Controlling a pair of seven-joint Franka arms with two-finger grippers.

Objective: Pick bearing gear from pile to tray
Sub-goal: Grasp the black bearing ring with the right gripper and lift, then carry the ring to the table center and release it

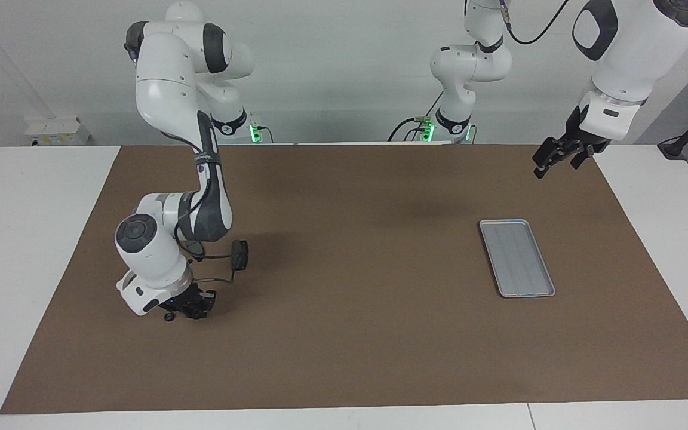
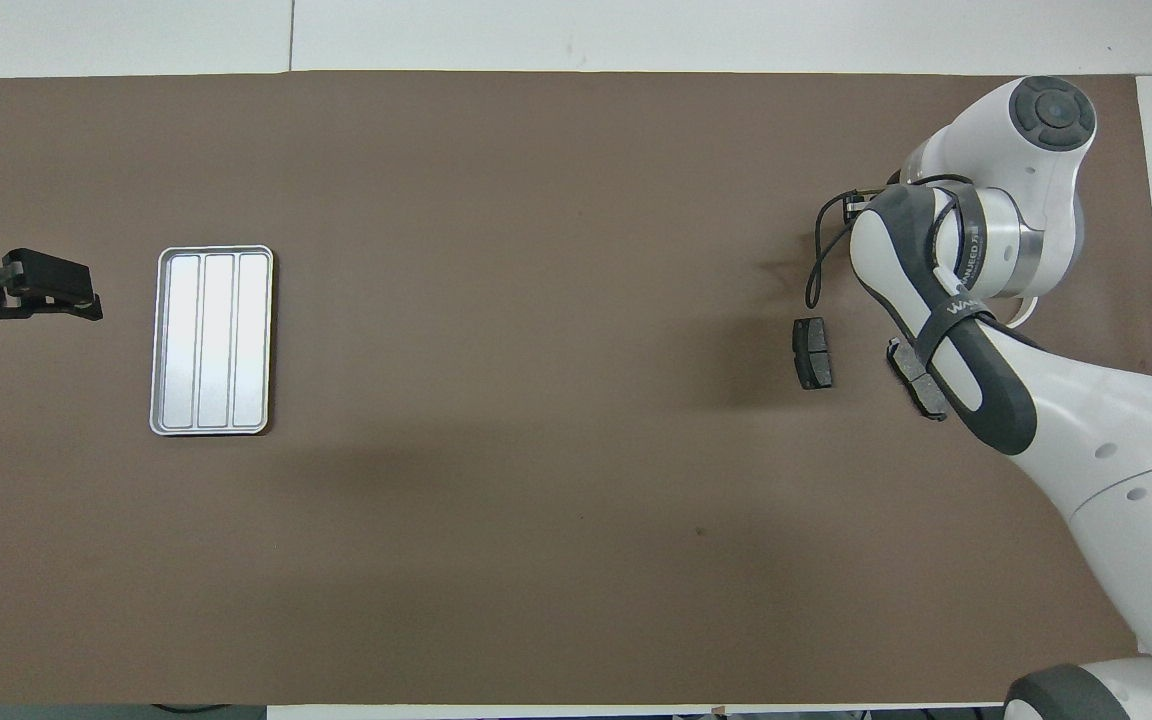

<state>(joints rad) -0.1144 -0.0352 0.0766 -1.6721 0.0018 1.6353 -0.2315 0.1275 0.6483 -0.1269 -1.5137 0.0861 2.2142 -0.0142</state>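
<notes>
Brown mat (image 1: 344,334) covering the white tabletop (image 1: 27,239). The right arm (image 2: 986,390) reaches over the pile (image 2: 921,380) at its own end, hiding most of it; one dark brake pad (image 2: 813,352) lies clear, a second (image 2: 911,378) shows partly under the arm. The right gripper (image 1: 192,307) sits low on the pile, and most likely pinches something, though what cannot be told. The tray (image 2: 212,340), toward the left arm's end, holds nothing. The left gripper (image 1: 553,158) waits spread above the mat near the tray.
</notes>
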